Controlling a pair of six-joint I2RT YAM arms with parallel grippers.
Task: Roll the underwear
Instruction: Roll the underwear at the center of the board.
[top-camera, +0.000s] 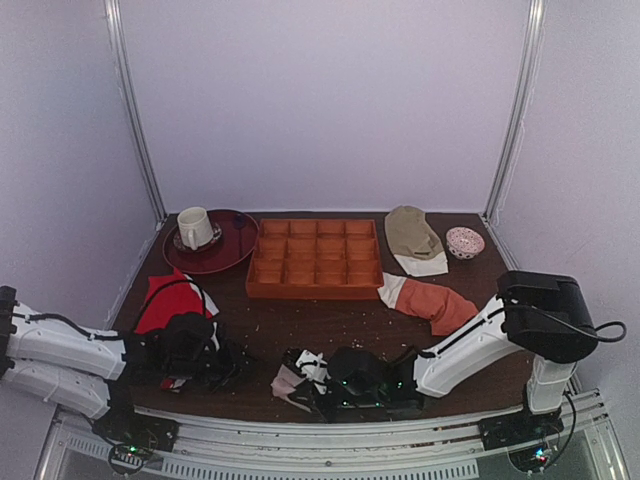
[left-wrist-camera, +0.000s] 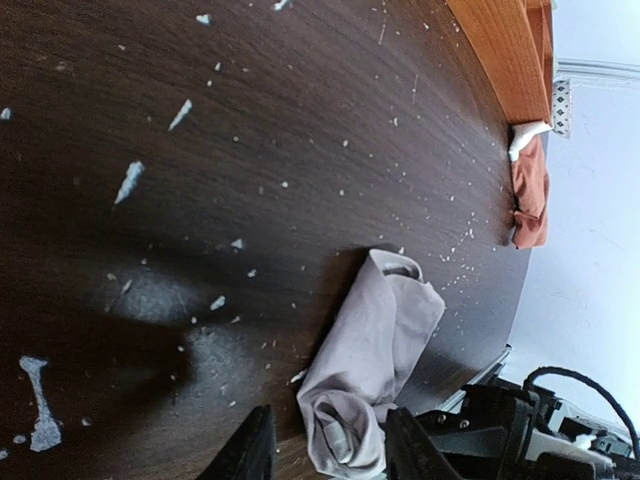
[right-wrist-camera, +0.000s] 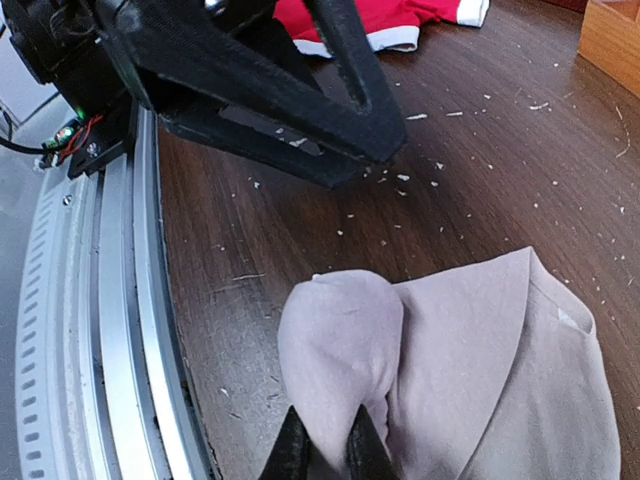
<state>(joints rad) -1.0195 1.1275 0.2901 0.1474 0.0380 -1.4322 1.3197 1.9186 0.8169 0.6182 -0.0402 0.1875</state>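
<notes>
Left to right along the near edge of the bench (top-camera: 300, 322).

Left arm: the left end effector (left-wrist-camera: 328, 412) lies low over the bench and points right. Its fingers (left-wrist-camera: 255, 450) are spread wide and hold nothing. In the right wrist view they stop short of the cloth, with bare bench between. A red garment (top-camera: 165, 300) lies just behind this arm and is not involved.

Centre: the underwear (left-wrist-camera: 375, 340) lies at the near edge, between the two end effectors and to the right of the left one. It is a pale, partly rolled bundle. Its long axis appears to run roughly from the near edge toward the far side, across the line of the left fingers. A curled end lies at the near side, and the flatter part reaches away to the right and far side.

Right arm: the right end effector (right-wrist-camera: 325, 415) reaches in from the right and is the nearer of the two, since it is already on the cloth. Its fingers are drawn almost together and appear clenched on a raised fold at the near side of the bundle.

Judgement: the roll is begun but loose. Further rolling probably turns on the right arm's pinch, carried along the long axis.
</notes>
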